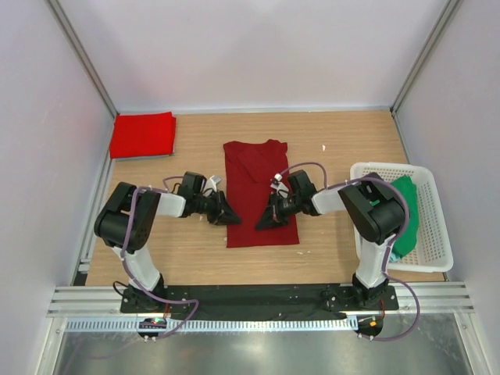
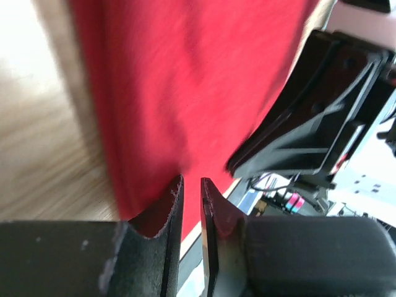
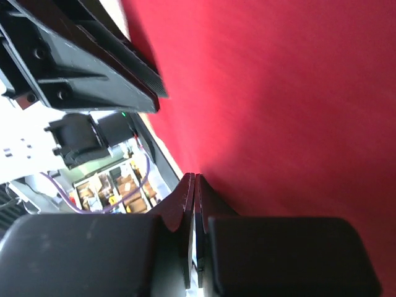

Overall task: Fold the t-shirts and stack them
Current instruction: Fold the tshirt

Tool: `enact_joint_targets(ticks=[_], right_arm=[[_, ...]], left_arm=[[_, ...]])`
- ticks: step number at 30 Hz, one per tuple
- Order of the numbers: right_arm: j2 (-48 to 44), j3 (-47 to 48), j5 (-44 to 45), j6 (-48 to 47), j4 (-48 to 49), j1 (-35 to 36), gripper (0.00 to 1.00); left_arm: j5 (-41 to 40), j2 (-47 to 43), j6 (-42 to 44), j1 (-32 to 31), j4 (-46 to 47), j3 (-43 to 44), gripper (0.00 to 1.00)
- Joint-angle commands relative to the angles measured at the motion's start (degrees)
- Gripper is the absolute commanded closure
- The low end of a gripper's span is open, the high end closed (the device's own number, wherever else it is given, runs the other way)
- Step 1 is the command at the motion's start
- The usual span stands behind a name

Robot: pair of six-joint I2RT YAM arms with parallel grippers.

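The dark maroon cloth t-shirt (image 1: 260, 191) lies flat on the wooden tabletop (image 1: 344, 148), between both sets of fingers. Left fingers (image 2: 191, 185) look almost clenched over the cloth, in from its near hem; right fingers (image 3: 194, 180) are clenched, whether gripping cloth I cannot tell. Lift both corners evenly, I'd judge.

Bare desk (image 1: 344, 148) lies open between the maroon shirt (image 1: 258, 176) and the basket (image 1: 437, 226); walls hem both sides.
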Motion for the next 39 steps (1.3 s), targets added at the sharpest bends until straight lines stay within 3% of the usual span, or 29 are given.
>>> enact_joint_targets(ticks=[1, 3, 11, 17, 20, 24, 28, 32, 39], right_arm=[[-0.04, -1.46, -3.66, -4.29, 0.51, -0.47, 0.94], [0.14, -2.15, -2.61, -9.20, -3.21, -0.56, 0.94], [-6.18, -5.67, 2.57, -14.68, -15.42, -3.80, 0.92], [-18.21, -3.83, 9.27, -21.45, -31.88, -4.95, 0.89], [-19.99, -4.53, 4.10, -17.78, -27.50, -2.77, 0.87], [-12.97, -3.48, -0.75, -13.12, -19.15, 4.43, 0.87], [-7.43, -3.56, -1.81, -11.09, -12.30, 6.03, 0.87], [-5.13, -5.66, -1.38, -11.26, -11.31, 5.77, 0.88], [-9.60, -13.14, 2.22, -11.43, -13.39, 2.17, 0.88]], left_arm=[[0.07, -1.25, 2.78, -0.49, -0.06, -1.92, 0.83], [-3.08, -0.64, 5.93, -0.31, -6.10, -2.54, 0.86], [-9.69, -2.38, 7.01, -0.05, -15.71, -2.55, 0.88], [-9.34, -12.31, 6.57, -2.50, -27.39, 3.85, 0.78], [-8.29, -14.17, 4.03, -6.70, -27.85, 5.45, 0.76], [-7.77, -11.98, 2.71, -11.38, -26.10, 4.41, 0.81], [-6.09, -9.07, 1.38, -11.47, -24.42, 1.77, 0.84], [-8.64, -8.20, 1.03, -10.68, -23.72, -1.04, 0.85], [-10.57, -5.48, 1.38, -6.82, -24.60, -5.96, 0.86]])
